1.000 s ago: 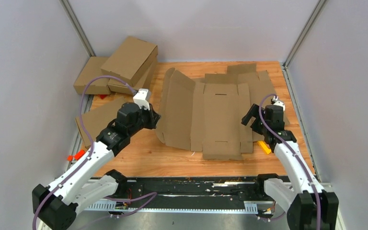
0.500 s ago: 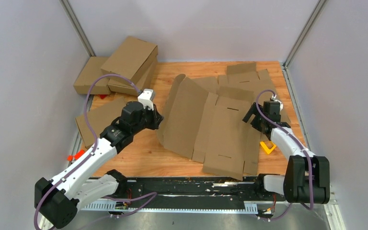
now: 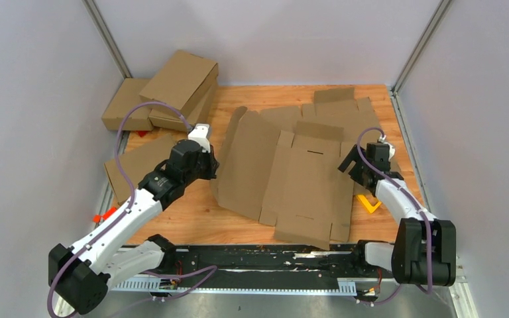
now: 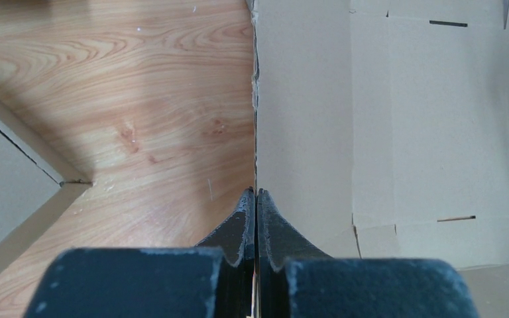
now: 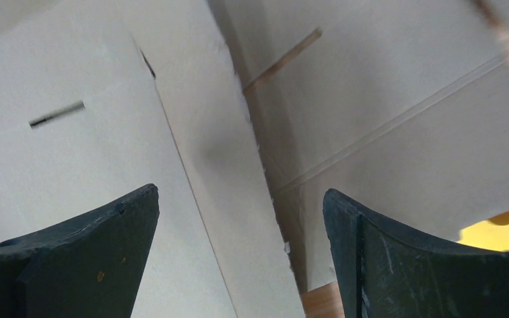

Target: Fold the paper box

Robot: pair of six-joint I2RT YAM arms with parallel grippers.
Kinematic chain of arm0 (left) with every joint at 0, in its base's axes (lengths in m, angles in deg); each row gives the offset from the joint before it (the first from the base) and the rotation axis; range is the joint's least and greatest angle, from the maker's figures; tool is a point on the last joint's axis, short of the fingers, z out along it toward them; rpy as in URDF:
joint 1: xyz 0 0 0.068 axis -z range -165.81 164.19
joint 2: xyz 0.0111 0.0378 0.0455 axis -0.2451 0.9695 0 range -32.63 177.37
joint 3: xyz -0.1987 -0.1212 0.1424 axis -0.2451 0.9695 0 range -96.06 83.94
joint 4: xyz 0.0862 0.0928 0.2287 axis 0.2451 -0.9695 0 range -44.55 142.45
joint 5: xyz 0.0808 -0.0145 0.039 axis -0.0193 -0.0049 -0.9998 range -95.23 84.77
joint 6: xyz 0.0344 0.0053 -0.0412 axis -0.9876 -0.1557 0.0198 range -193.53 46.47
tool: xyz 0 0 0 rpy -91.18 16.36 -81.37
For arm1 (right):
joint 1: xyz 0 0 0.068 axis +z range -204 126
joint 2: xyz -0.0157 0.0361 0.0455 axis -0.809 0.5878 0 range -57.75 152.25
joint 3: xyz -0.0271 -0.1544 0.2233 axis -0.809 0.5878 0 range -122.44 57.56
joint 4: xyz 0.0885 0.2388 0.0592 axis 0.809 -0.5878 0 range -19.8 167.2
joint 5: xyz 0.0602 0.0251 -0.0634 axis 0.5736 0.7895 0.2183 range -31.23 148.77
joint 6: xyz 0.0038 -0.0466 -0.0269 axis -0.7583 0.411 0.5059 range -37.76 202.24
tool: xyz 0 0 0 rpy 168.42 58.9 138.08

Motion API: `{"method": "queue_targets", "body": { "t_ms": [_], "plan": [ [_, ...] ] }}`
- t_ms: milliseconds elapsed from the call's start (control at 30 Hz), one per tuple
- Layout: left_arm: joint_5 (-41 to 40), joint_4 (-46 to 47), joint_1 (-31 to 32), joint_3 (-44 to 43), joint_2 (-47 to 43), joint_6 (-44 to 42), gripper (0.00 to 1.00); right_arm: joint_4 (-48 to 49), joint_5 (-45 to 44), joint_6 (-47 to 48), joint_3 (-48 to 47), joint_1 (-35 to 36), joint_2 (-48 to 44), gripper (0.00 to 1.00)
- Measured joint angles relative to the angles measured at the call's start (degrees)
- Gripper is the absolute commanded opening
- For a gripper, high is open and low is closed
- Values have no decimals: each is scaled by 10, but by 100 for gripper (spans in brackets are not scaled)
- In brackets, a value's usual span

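I see the box (image 3: 308, 182) lying mostly flat on the wooden surface (image 3: 192, 222), its left flap (image 3: 248, 165) raised. My left end effector (image 3: 211, 167) is at that flap's edge. The right end effector (image 3: 349, 165) is by the box's right side, and other boxes (image 3: 172, 86) sit far left.

No text, label, brand, number or sign can be read in any view. The flat brown corrugated cardboard paper box (image 3: 298, 179) shows only plain surfaces, and so do the stacked brown cardboard boxes (image 3: 179, 83).
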Motion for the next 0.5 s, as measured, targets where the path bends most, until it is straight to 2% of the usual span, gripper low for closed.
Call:
{"method": "queue_targets", "body": {
  "t_ms": [67, 200, 300, 400, 433, 500],
  "plan": [
    [4, 1, 0, 0, 3, 0, 0, 3, 30, 0, 13, 0, 6, 88],
    [13, 6, 0, 0, 15, 2, 1, 4, 83, 1, 31, -2, 5, 72],
    [12, 0, 0, -1, 29, 5, 1, 4, 106, 5, 32, -5, -4, 56],
    [14, -4, -3, -2, 38, 11, 2, 5, 122, 10, 38, -9, -21, 31],
    [16, -4, -6, -1, 40, 15, 3, 4, 127, 11, 40, -9, -26, 27],
    [27, 2, -14, 2, 40, 22, 8, 2, 134, 13, 40, -10, -30, 25]
  ]
}}
